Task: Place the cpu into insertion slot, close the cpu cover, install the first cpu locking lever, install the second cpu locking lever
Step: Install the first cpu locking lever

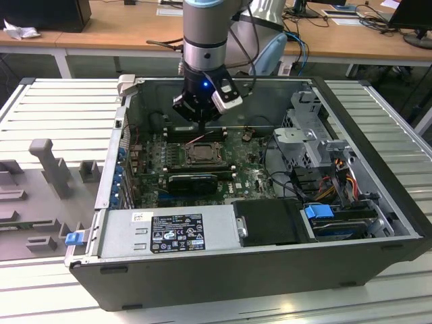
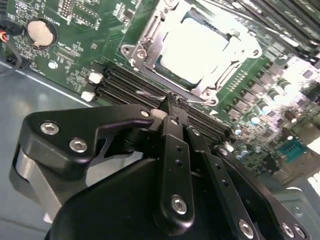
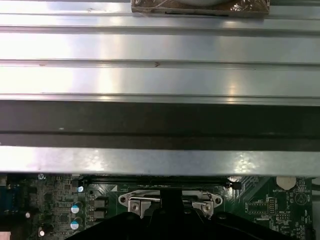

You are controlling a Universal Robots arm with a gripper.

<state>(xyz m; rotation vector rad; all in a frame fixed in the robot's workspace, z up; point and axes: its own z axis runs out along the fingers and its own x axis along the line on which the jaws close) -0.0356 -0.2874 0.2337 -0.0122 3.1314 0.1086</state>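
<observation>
**Jaws clenched over socket, cpu seated**

Seen in exterior view, from its left: grey fixture (image 1: 47, 165) on slatted worktop (image 1: 40, 108), then open case (image 1: 223, 270) with label-bearing power supply (image 1: 169, 233) along its near side. Inside, green board (image 1: 250, 179) with slot (image 1: 202, 154) near its middle, black memory slots (image 1: 192, 181) just beside. Directly above and slightly behind slot, arm's gripper (image 1: 200, 119), blue light glowing on wrist. Further toward exterior view's right, drive cage (image 1: 304, 115) and bundled cables (image 1: 334, 179).

In second wrist view: coin cell (image 2: 41, 31) on board, then cpu (image 2: 197, 52), pale top bright, lying inside slot with cover (image 2: 150, 37) framing it. Jaws pressed together, empty, tips (image 2: 175, 102) hovering over memory slots just beside socket rim. Thin wire lever (image 2: 150, 93) lying near tips; whether latched, cannot tell.

In first wrist view: slatted worktop across upper part, case wall (image 3: 160, 75) across middle, socket edge (image 3: 170, 200) below.
</observation>
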